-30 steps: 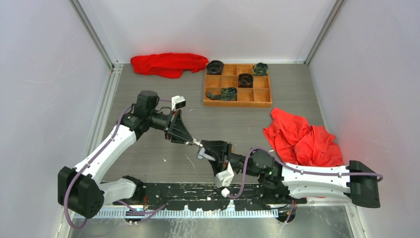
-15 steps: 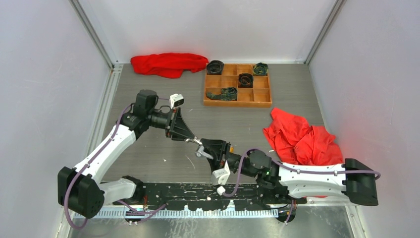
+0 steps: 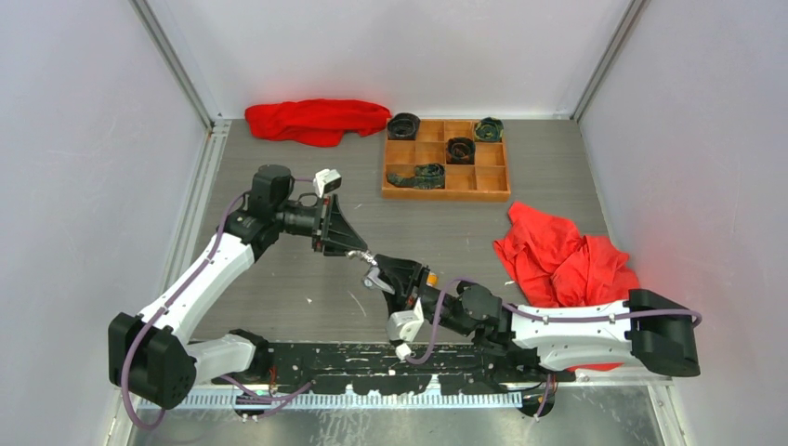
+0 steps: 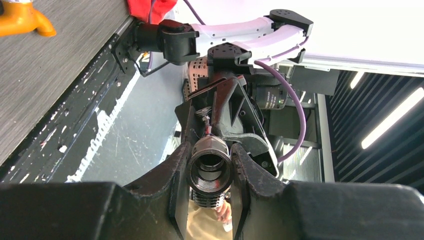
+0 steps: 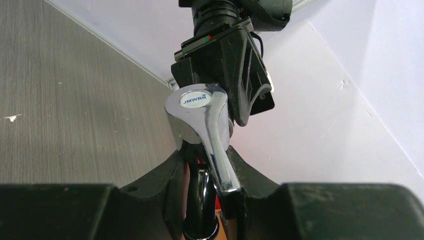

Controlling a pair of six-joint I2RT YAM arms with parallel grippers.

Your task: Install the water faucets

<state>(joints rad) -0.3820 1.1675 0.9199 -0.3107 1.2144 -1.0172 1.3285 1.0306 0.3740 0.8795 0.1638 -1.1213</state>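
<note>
The silver water faucet hangs well above the table between both grippers. My left gripper is shut on its threaded end, which fills the gap between the fingers in the left wrist view. From the opposite side, my right gripper is shut on the spout and handle; its wrist view shows the chrome head with a round cap just beyond the gripper. The orange-yellow faucet lies on the table beside the right wrist, and shows as an orange-yellow faucet in the left wrist view.
A wooden compartment tray with dark rolled items stands at the back. One red cloth lies at the back left, another red cloth at the right. The black base rail runs along the near edge.
Both grippers have carried the silver faucet slightly away from the bases. The right arm has stretched further left, uncovering the orange-yellow faucet by its wrist. Both grips are unchanged.
</note>
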